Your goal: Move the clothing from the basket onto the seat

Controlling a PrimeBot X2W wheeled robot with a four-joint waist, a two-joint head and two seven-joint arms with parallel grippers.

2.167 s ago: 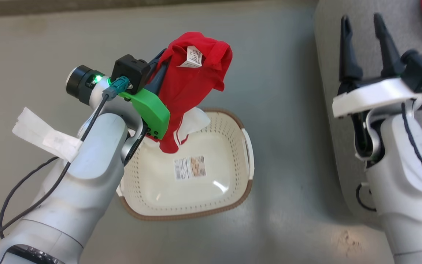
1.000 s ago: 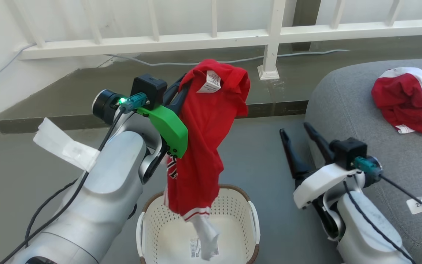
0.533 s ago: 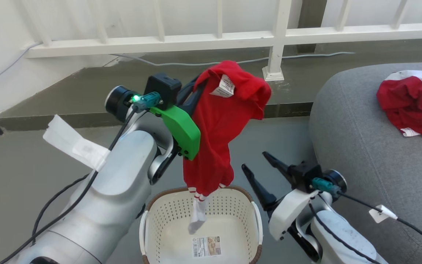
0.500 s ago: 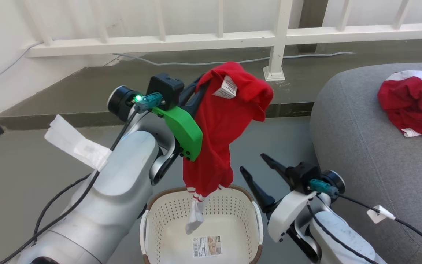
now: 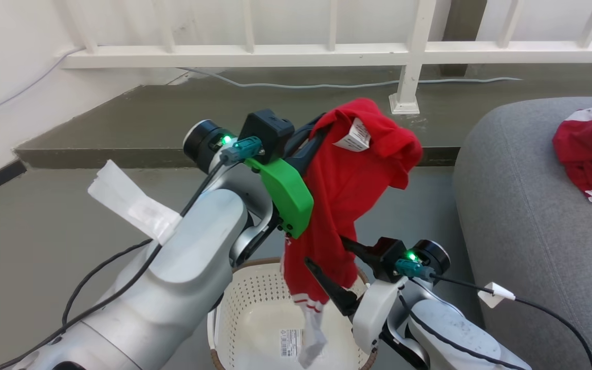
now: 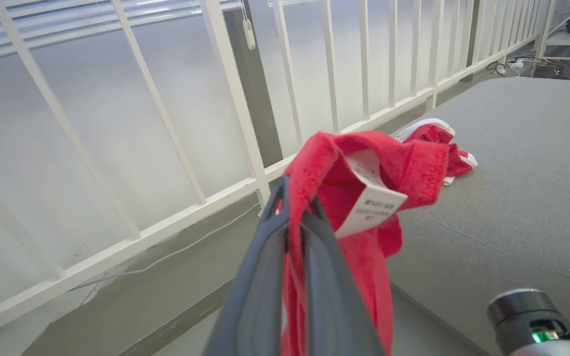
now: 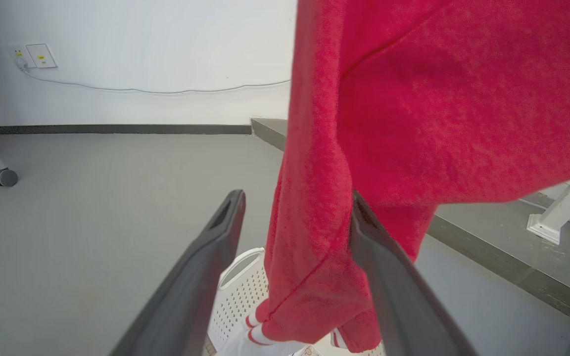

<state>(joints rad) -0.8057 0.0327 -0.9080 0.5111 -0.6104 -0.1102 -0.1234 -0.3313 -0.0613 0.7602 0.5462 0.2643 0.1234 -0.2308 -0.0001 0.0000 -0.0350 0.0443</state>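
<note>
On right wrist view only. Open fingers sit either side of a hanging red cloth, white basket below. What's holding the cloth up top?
Observer: The left gripper is shut on the red thin-fabric garment, pinching it beside its white care label.
Operator: Anything on the sofa?
Observer: A second crumpled red garment with white trim lies on the large grey fabric seat cushion.
Operator: Basket?
Observer: In the head view the cream-white perforated plastic basket shows a bare stretch of bottom with a label sticker. The held garment's white end dangles over it.
</note>
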